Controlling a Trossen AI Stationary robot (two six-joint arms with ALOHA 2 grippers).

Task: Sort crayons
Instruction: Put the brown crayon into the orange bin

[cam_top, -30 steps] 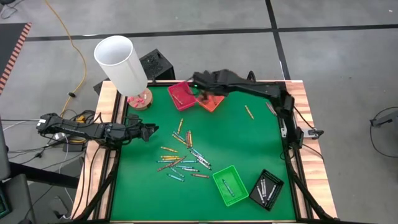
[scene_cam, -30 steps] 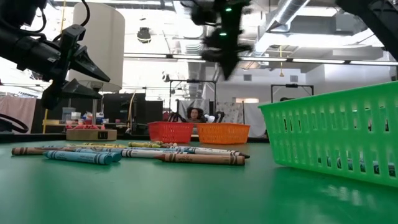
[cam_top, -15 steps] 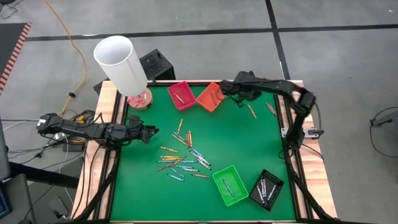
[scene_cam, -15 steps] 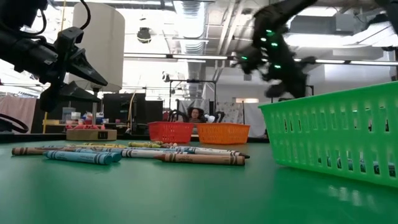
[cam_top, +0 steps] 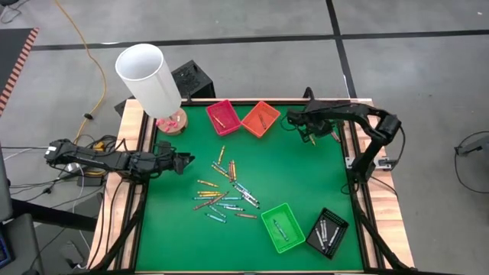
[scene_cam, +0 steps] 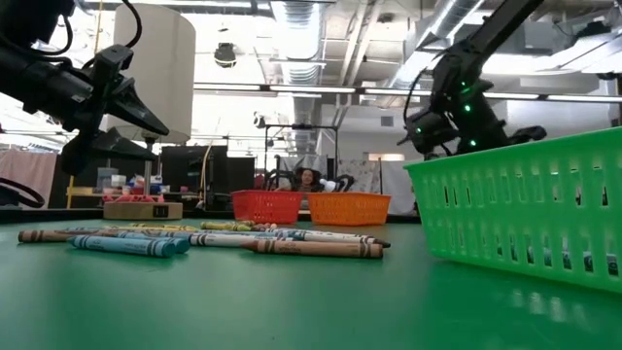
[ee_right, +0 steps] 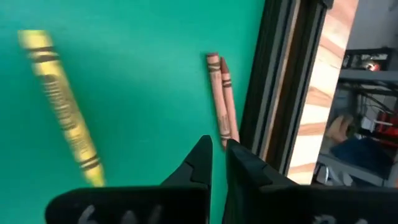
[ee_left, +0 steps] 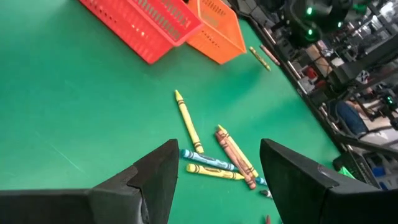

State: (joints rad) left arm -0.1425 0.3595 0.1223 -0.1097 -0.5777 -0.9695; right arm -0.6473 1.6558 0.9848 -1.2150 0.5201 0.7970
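Looking down: a green table (cam_top: pixel 306 176) fills the middle of the high view, with an arm at each side.
Crayons, main group: the crayons (cam_top: pixel 225 195) lie flat and loose at centre frame, their long axes pointing many ways, most running between horizontal and a downward-right diagonal.
Stray yellow crayon (cam_top: pixel 306 137): lies alone at upper right, long axis steeply diagonal, just beneath the right gripper.
Brown crayon pair (ee_right: pixel 221 106): two side by side, at an angle to the table's dark edge rail and just beside it.
Red tray (cam_top: pixel 222 116): upper centre, holding one crayon on a diagonal.
Orange tray (cam_top: pixel 260 118): touching the red tray's right side, with one crayon inside.
Green tray (cam_top: pixel 283 227): lower centre-right, one crayon lying lengthwise in it.
Black tray (cam_top: pixel 327 232): just right of the green one, several pale crayons roughly parallel inside.
Right gripper (cam_top: pixel 293 120): upper right, fingers nearly together with a thin gap, holding nothing.
Left gripper (cam_top: pixel 186 161): left of centre, fingers spread wide, empty.
White cylinder (cam_top: pixel 147 76): upper left corner.
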